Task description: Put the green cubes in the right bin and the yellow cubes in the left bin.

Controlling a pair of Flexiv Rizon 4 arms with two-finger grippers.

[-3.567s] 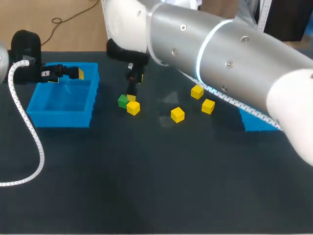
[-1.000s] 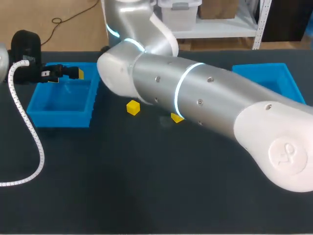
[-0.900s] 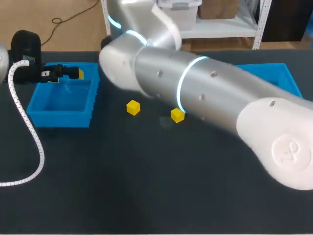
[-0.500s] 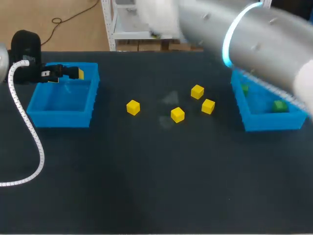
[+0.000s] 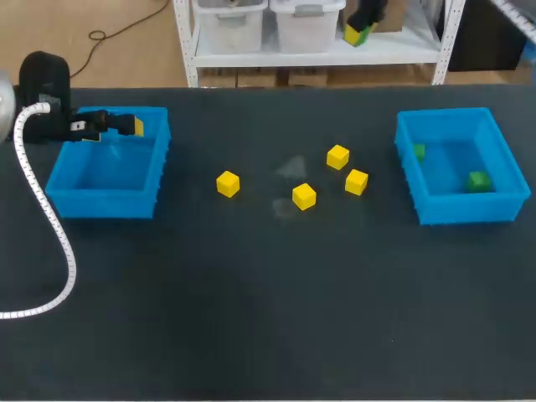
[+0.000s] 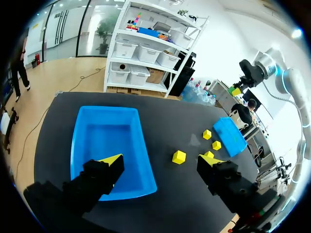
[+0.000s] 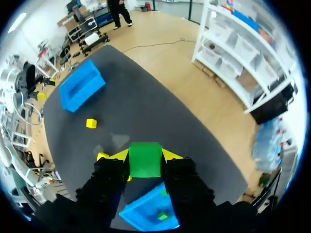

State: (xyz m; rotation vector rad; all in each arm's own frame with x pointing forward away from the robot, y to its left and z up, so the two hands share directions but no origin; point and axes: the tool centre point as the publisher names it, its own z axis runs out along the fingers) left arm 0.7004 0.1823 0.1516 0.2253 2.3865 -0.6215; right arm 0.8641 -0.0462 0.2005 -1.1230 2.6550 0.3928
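Right arm (image 5: 517,5) cut off at the far right corner, sides of the green cube (image 7: 145,159) covered by the right gripper (image 7: 145,165), right bin (image 7: 138,213) in full view, far left part of the left bin (image 6: 107,136) behind the left gripper (image 6: 160,165).

glossy plastic bins (image 5: 109,201), matt dark table (image 5: 268,318)

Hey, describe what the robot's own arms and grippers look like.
Both the left gripper and the right gripper have blocky black fingers ending in bright yellow tips. The left arm ends in a rounded black housing, with a white spiral-wrapped cable running from it. The right arm is smooth silver-white tubing with a glowing light-blue ring at a joint.
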